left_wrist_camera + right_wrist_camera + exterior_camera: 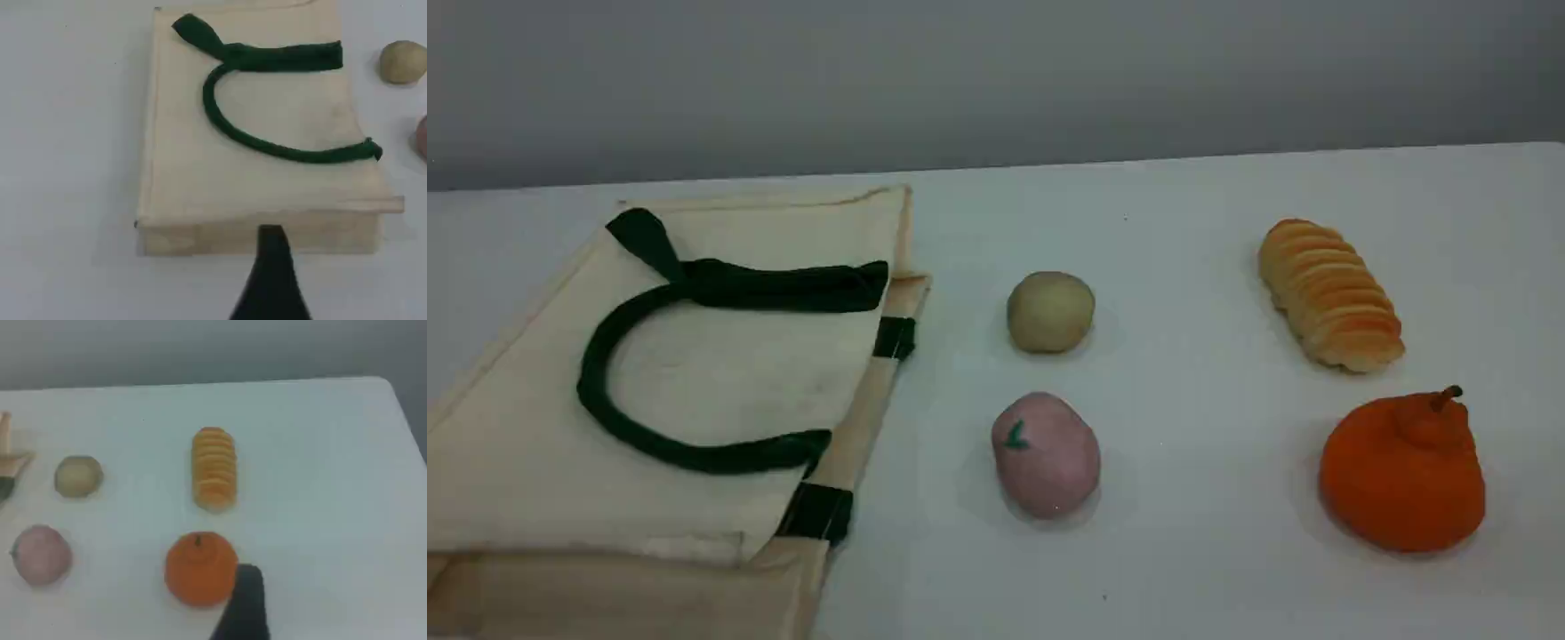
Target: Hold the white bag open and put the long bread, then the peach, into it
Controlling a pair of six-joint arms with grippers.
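Canvas tote bag [694, 373] lay flat at the bench's left edge, green handle [631, 427] on top, mouth shut. Long bread [1329, 293] rested toward the right edge, peach [1047, 455] mid-bench. Left claw [270, 267] and right claw [245, 600] hung wide and empty.

You had five things on the white table [1209, 204] — one cream canvas tote bag with green handles [694, 400], one ridged golden-brown long loaf [1329, 293], one pale pink peach [1047, 455], one round beige ball [1050, 311], one orange pear-shaped fruit [1402, 476].
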